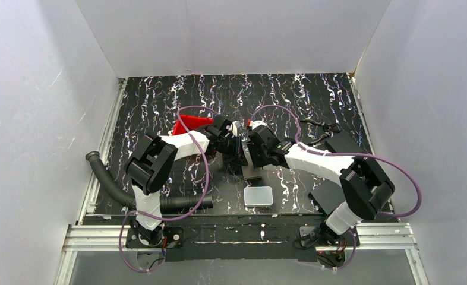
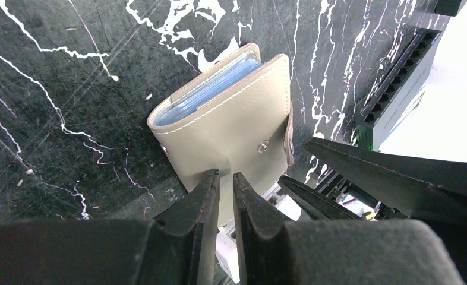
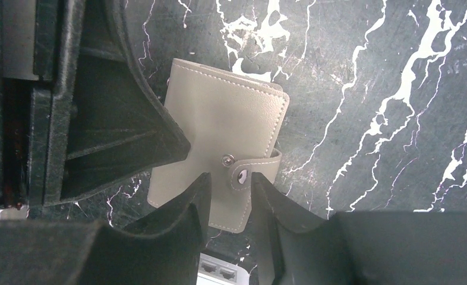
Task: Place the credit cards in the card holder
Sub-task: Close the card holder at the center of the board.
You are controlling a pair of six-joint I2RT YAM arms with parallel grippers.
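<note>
A black, white-veined table (image 1: 160, 95) sits inside white walls, and both arms meet at its centre over the card holder (image 2: 231, 119). Pale blue credit cards (image 2: 207, 92) show in the holder's 11 o'clock opening. The left gripper (image 2: 226, 179) pinches the holder's 6 o'clock edge with narrow jaws, while the right gripper (image 3: 228, 185) stands part-open astride the loose snap strap (image 3: 249, 169) at 4 o'clock. The cards look stowed, so closing seems to be the step in hand, and it calls for pressing the strap shut.

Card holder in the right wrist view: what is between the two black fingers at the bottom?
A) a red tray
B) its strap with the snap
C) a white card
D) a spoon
B: the card holder's strap, with its round snap, lies right between the right gripper's fingers.
</note>
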